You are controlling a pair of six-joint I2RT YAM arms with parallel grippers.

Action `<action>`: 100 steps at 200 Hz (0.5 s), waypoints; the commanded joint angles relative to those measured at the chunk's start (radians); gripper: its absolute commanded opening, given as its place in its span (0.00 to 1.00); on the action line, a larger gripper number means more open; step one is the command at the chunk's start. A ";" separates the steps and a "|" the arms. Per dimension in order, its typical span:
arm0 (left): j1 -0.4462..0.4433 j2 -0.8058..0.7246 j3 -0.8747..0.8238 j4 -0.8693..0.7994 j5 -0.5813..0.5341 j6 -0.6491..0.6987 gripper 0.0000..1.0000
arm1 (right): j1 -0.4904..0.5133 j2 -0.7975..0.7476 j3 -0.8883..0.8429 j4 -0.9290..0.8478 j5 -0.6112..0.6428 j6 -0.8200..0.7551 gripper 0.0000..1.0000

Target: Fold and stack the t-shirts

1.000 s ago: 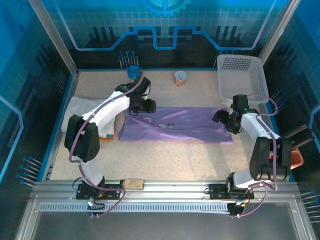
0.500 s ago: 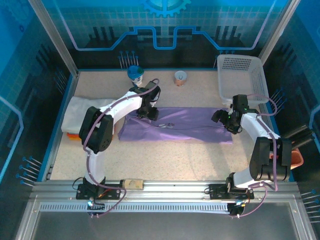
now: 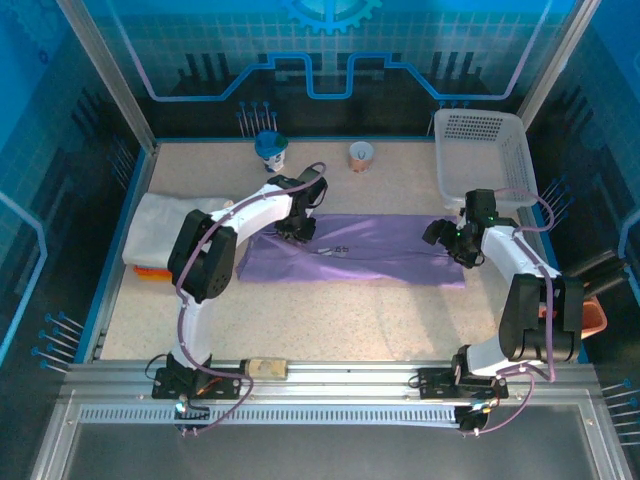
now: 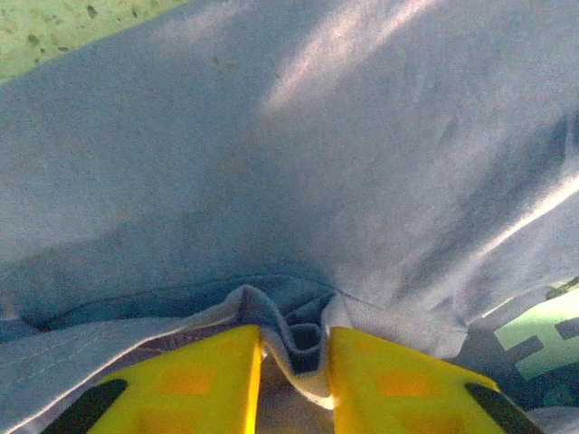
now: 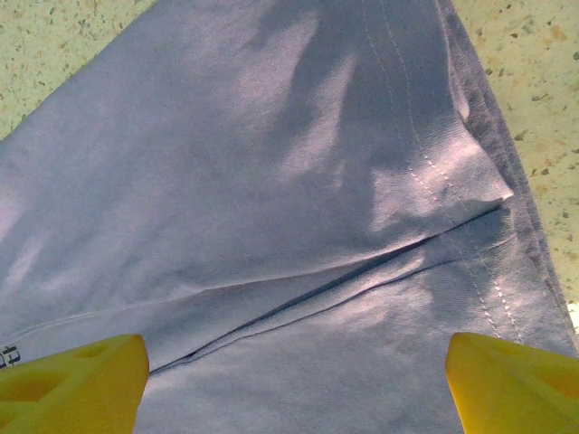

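Now the lavender t-shirt [image 3: 380, 250] lies spread across the middle of the table [image 3: 340, 310], with a gripper over each end.

Down the sizes: the speckled table carries that shirt flat and lengthwise, its small print near the centre; a white lattice basket [image 3: 482, 150] stands at the far right corner; a folded white t-shirt [image 3: 160, 225] sits at the left edge on top of an orange t-shirt [image 3: 147, 271], of which just an edge peeks out; the left gripper [image 3: 297, 228] is clamped on a raised fold of the lavender cloth, bunched between its yellow fingers [image 4: 208, 371]; the right gripper [image 3: 447, 243] hangs above the shirt's right end, jaws spread wide; a blue cup [image 3: 269, 146] and a small orange-and-white cup [image 3: 361, 156] stand by the far edge.
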 commanded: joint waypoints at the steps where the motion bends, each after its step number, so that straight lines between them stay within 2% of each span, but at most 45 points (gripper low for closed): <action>1: -0.008 0.021 0.033 -0.020 -0.034 -0.010 0.16 | -0.013 0.004 -0.010 -0.007 -0.020 -0.006 0.86; 18: -0.008 0.023 0.040 -0.023 -0.032 -0.015 0.00 | -0.017 0.005 -0.011 -0.009 -0.021 -0.005 0.85; 100: 0.001 -0.085 0.011 0.016 -0.128 -0.125 0.00 | -0.030 -0.007 -0.023 -0.010 -0.027 -0.011 0.85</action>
